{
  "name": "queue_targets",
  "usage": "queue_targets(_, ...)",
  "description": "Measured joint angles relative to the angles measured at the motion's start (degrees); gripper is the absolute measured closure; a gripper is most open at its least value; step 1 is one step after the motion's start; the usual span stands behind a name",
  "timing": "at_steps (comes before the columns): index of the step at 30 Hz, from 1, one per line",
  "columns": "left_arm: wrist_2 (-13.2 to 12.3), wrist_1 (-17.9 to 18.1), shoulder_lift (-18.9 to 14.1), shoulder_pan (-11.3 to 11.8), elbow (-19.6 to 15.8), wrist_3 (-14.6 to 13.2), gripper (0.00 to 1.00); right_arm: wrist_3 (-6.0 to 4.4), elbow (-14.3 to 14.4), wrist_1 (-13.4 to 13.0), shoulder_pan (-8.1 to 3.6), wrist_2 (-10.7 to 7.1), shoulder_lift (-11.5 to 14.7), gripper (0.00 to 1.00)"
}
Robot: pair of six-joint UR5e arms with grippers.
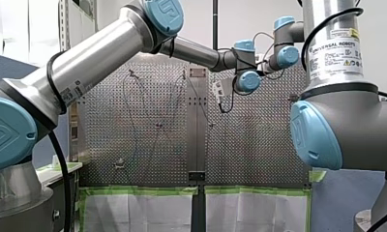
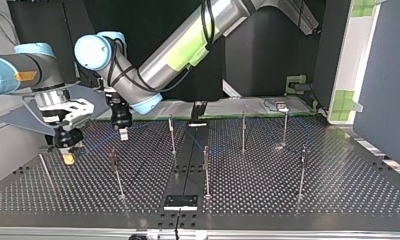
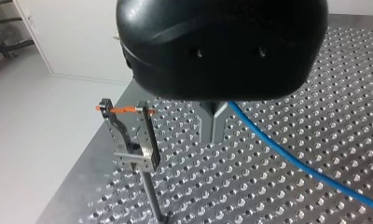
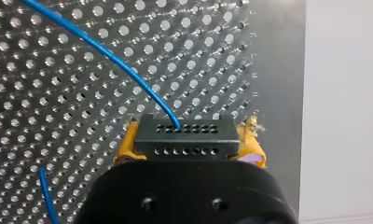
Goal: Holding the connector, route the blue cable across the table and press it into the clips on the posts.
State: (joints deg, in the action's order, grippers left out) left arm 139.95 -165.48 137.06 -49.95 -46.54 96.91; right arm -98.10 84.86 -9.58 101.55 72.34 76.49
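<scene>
Snugly between yellow pads (image 4: 125, 147) of my right hand (image 4: 188, 142): connector (image 4: 185, 135), blue cable (image 4: 105, 51) ahead.

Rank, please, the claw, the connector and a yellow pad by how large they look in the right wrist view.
Largest: claw, though it is nearest the camera, which inflates it.
Next: connector.
Smallest: pad, of which only an edge shows.
</scene>
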Motion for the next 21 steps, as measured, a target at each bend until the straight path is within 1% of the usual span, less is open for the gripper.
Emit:
queue_targets(5, 0.2, 0.0, 0.0, 0.8, 0.0, 0.8, 1.00, 0.62, 0.0, 0.2, 0.43, -0.11, 0.0, 1.00)
queue_targets(8, 0.4, 0.3, 0.0, 1.3, 0.0, 1.1, 1.00, 0.81, 0.0, 0.1, 0.71, -0.67, 0.0, 1.00)
queue_targets(12, 0.4, 0.7, 0.0, 2.0, 0.0, 1.6, 1.00, 0.93, 0.0, 0.0, 0.97, -1.36, 0.1, 1.00)
queue_targets(21, 1.0, 1.1, -0.1, 2.5, 0.0, 1.7, 1.00, 1.02, 0.0, -0.1, 1.20, -1.86, 0.2, 1.00)
